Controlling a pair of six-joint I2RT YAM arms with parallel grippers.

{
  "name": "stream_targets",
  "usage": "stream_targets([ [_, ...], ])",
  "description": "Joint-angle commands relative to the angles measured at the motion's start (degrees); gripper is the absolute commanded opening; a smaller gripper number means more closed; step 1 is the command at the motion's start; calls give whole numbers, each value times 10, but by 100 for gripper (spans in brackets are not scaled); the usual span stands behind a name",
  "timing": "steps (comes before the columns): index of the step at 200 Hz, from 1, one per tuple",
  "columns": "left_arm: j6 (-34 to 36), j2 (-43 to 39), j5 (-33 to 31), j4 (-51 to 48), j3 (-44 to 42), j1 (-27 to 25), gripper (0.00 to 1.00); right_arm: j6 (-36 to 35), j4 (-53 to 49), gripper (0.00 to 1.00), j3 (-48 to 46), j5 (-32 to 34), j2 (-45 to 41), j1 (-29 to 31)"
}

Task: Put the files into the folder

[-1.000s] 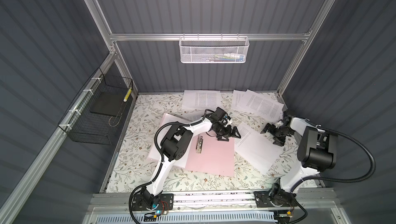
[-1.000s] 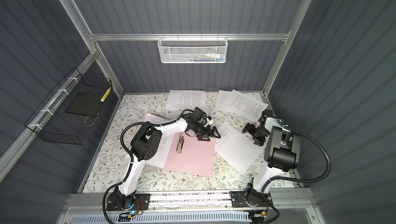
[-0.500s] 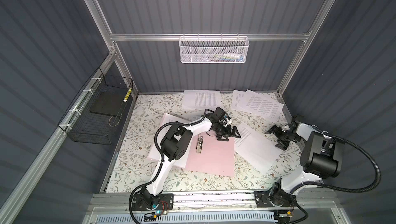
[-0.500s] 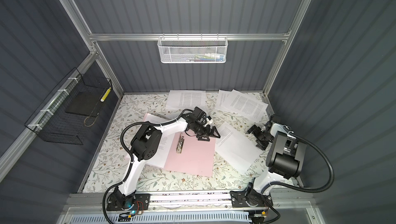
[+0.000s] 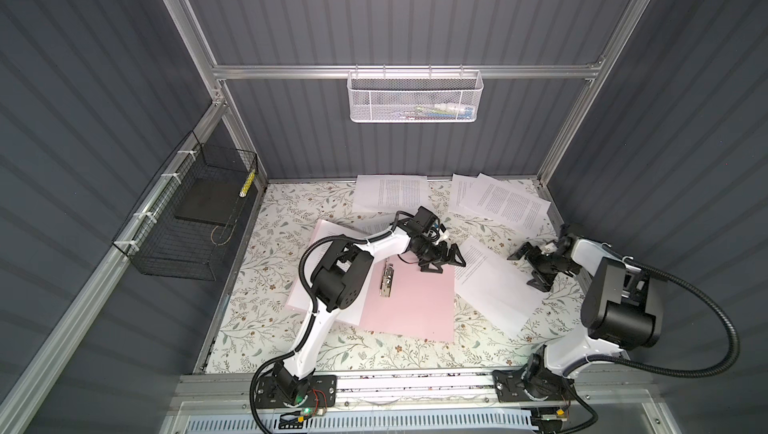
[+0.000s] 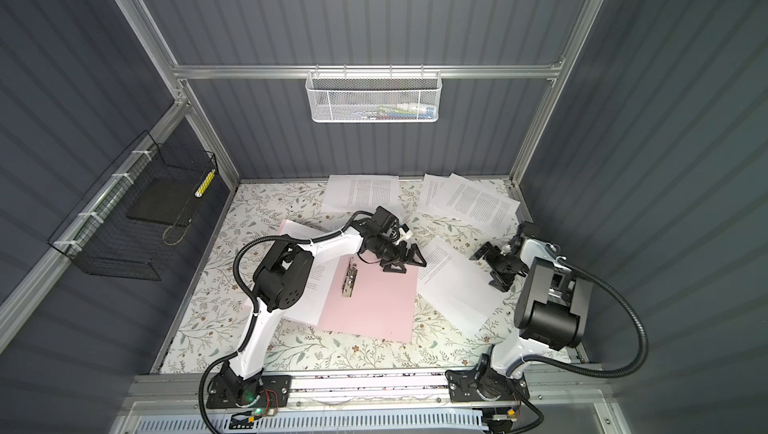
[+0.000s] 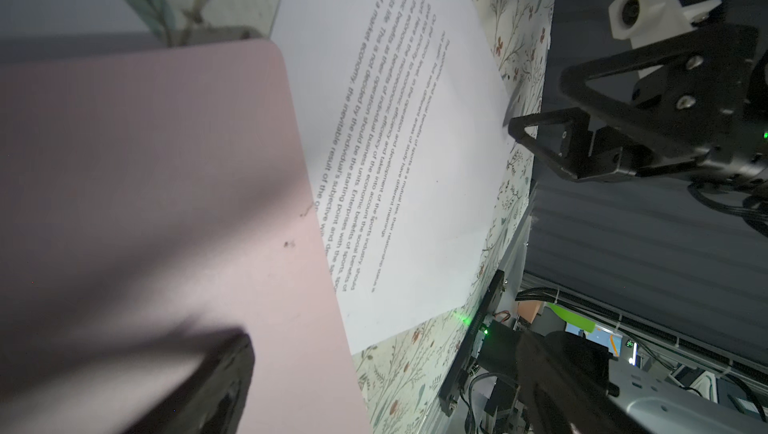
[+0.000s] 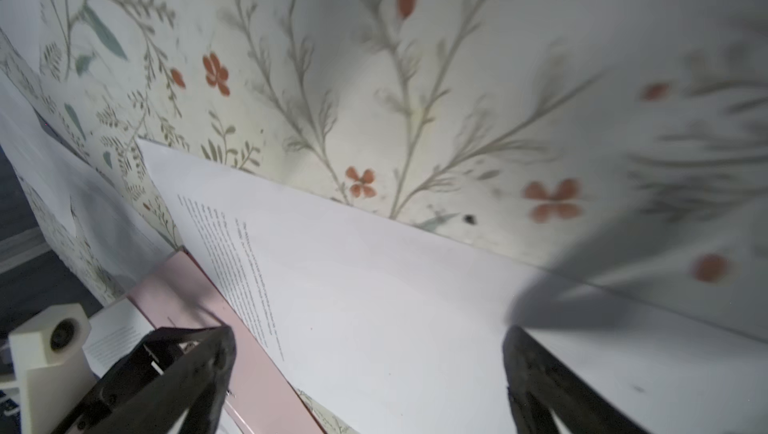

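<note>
The pink folder (image 5: 411,303) (image 6: 374,303) lies open on the floral table, with its metal clip (image 5: 387,282) along the spine. One of the files, a white printed sheet (image 5: 490,286) (image 8: 395,307), lies flat against the folder's right edge. Other files (image 5: 392,195) (image 5: 503,203) lie at the back. My left gripper (image 5: 445,263) (image 6: 405,266) hangs open low over the folder's far right corner, holding nothing. My right gripper (image 5: 525,272) (image 8: 365,390) stands open at the sheet's right edge, its jaws spread over the paper. In the left wrist view the folder (image 7: 145,183) and sheet (image 7: 415,141) lie side by side.
Another sheet (image 5: 303,295) sticks out from under the left arm at the folder's left side. A black wire basket (image 5: 187,220) holding a black slab hangs on the left wall. A white mesh basket (image 5: 415,97) hangs on the back wall. Aluminium rails edge the table front.
The right gripper has shifted a little along the sheet's right edge and its elbow has swung out towards the front right. The left arm, folder and sheets have not moved.
</note>
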Motion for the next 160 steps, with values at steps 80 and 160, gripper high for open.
stream_targets([
  [80, -5, 31, -22, -37, -18, 7, 100, 14, -10, 99, -5, -6, 32, -80],
  [160, -7, 26, -18, -35, -20, 15, 100, 2, -2, 99, -15, -92, 46, 14],
])
